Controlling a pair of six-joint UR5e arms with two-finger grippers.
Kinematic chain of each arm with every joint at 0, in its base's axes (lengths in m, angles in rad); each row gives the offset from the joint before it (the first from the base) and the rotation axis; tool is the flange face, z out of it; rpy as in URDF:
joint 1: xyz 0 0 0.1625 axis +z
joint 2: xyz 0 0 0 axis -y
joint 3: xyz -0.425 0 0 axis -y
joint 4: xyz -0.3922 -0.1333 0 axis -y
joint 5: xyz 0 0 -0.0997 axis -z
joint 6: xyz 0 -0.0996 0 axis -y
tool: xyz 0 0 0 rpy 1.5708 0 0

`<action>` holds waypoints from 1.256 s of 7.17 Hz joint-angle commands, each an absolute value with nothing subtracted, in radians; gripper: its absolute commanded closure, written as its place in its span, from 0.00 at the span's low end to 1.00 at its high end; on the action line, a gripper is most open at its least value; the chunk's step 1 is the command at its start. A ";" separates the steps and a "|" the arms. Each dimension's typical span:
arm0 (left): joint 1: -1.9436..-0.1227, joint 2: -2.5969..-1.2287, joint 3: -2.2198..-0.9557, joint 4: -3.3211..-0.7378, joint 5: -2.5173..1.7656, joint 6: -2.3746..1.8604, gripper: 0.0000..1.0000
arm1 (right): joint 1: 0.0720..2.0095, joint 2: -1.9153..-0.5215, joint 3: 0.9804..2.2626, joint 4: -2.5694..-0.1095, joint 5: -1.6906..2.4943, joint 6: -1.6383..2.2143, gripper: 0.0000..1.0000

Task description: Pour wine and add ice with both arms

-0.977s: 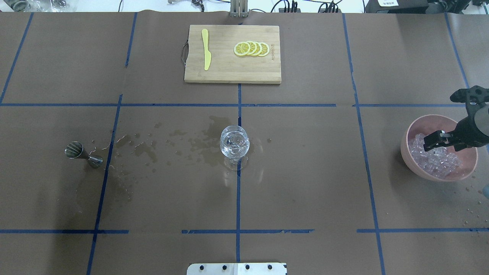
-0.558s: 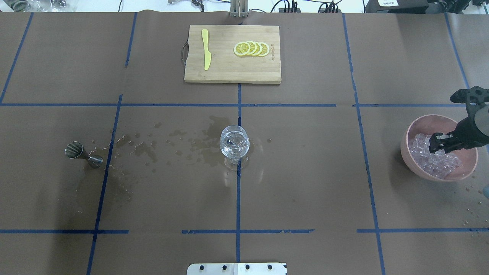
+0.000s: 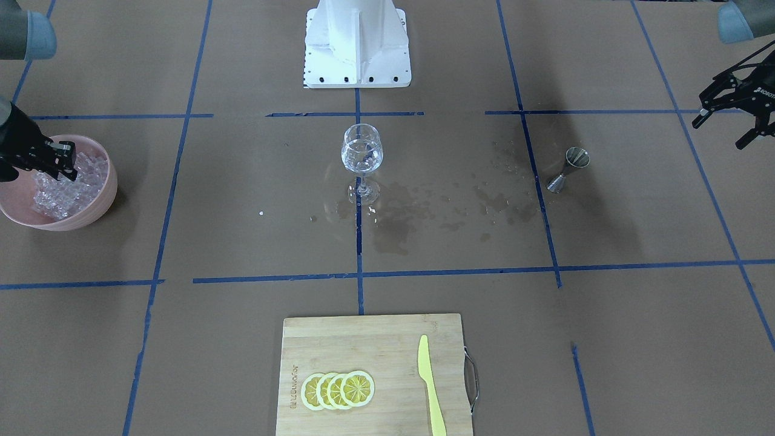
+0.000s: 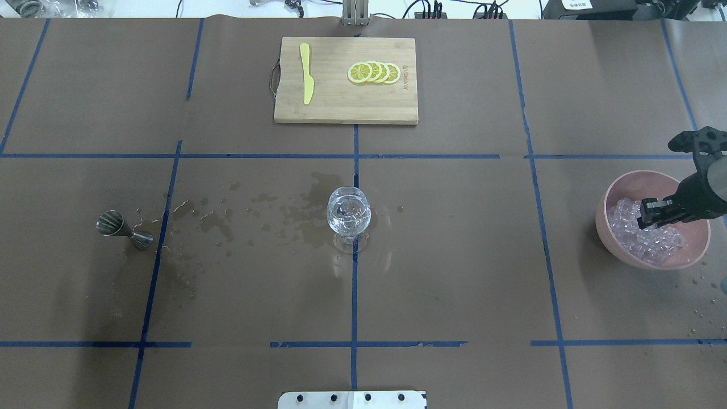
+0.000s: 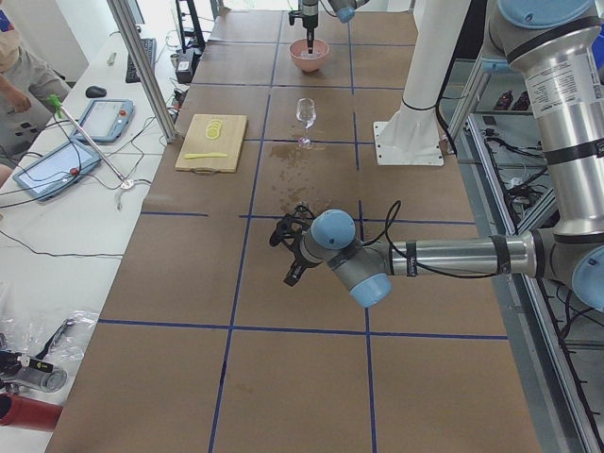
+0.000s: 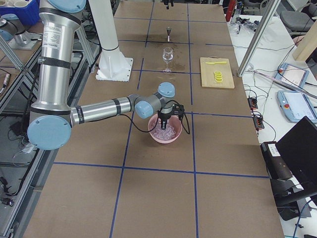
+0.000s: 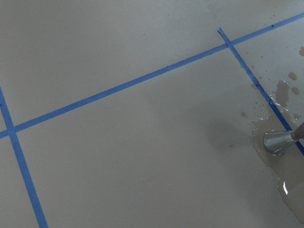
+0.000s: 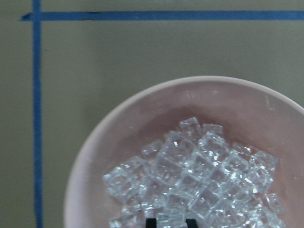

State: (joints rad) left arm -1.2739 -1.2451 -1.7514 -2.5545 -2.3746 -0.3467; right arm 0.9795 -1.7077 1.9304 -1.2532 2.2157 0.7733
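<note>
My right end effector (image 4: 649, 215) is lowered into the pink bowl (image 4: 610, 238) at the 3 o'clock edge of the worktop (image 4: 454, 272), its fingers drawn close together over the heap of ice (image 4: 653, 244). In the right wrist view only two dark fingertips show at the bottom edge, touching the uppermost cubes; whether a cube is actually pinched between them I cannot tell. I judge this posture to be the pick-up step for the ice.

The wine glass (image 4: 349, 213) stands upright at the centre of the worktop, well apart from the bowl, holding clear contents, so I judge some ice to be in it already. Wet stains spread from its foot toward 9 o'clock, where the steel jigger (image 4: 122, 228) stands upright.

My left end effector (image 3: 735, 106) hangs released, fingers spread, near the jigger yet clear of it, leaving the centre free for the ice transfer. At 12 o'clock lies a cutting board (image 4: 345, 111) bearing lemon slices (image 4: 374, 72) and a yellow knife (image 4: 306, 72), untouched.
</note>
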 commanded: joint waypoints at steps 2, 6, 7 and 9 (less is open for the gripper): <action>-1.279 -1.246 -1.749 -2.556 -2.370 -0.348 0.00 | 1.057 -1.547 2.022 -1.390 2.279 0.779 1.00; -1.281 -1.249 -1.740 -2.559 -2.367 -0.345 0.00 | 0.883 -1.142 2.019 -1.615 2.205 1.176 1.00; -1.288 -1.250 -1.740 -2.559 -2.368 -0.344 0.00 | 0.829 -1.049 1.979 -1.615 2.191 1.290 1.00; -1.292 -1.250 -1.741 -2.559 -2.368 -0.344 0.00 | 0.734 -0.919 1.931 -1.614 2.084 1.463 1.00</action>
